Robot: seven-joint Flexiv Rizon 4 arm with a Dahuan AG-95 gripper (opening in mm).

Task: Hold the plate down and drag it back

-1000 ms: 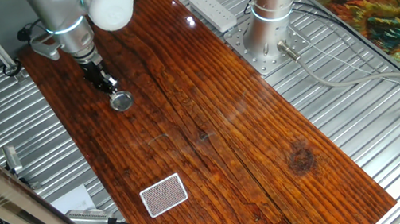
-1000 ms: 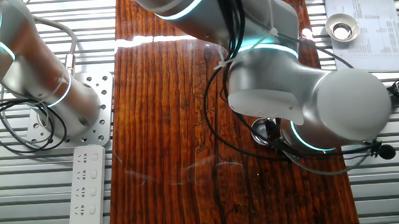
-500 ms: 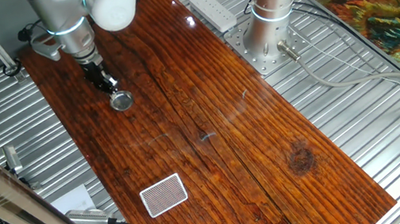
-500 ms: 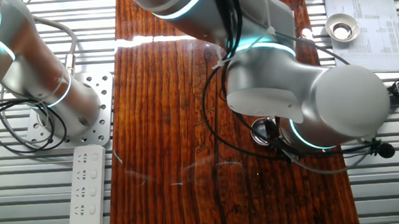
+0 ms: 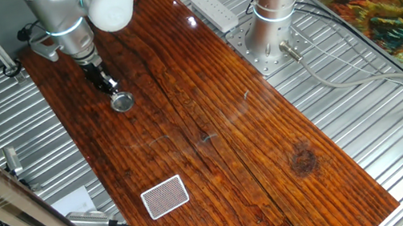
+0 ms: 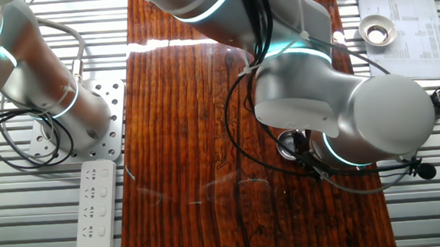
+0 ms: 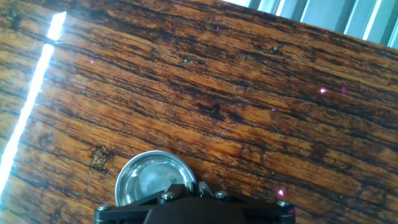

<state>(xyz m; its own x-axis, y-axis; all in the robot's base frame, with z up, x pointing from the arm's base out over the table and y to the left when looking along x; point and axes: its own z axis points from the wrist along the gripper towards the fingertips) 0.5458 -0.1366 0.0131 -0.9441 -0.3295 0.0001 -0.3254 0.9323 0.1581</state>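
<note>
The plate [image 5: 123, 102] is a small round shiny silver dish on the far left part of the wooden table [image 5: 212, 127]. My gripper [image 5: 109, 87] is shut, its tips down at the plate's far rim. In the hand view the plate [image 7: 147, 179] lies at the bottom edge, with the closed fingertips [image 7: 194, 188] set on its right rim. In the other fixed view the plate [image 6: 287, 144] is partly hidden by my gripper, which is just beside it.
A red-and-white patterned card [image 5: 165, 196] lies near the table's front. A white power strip [image 5: 214, 9] and a second arm's base [image 5: 269, 29] stand at the far right. A metal cup [image 6: 377, 29] sits on papers off the table.
My arm's body has shifted very slightly in the other fixed view. The plate and the gripper tips stay where they were.
</note>
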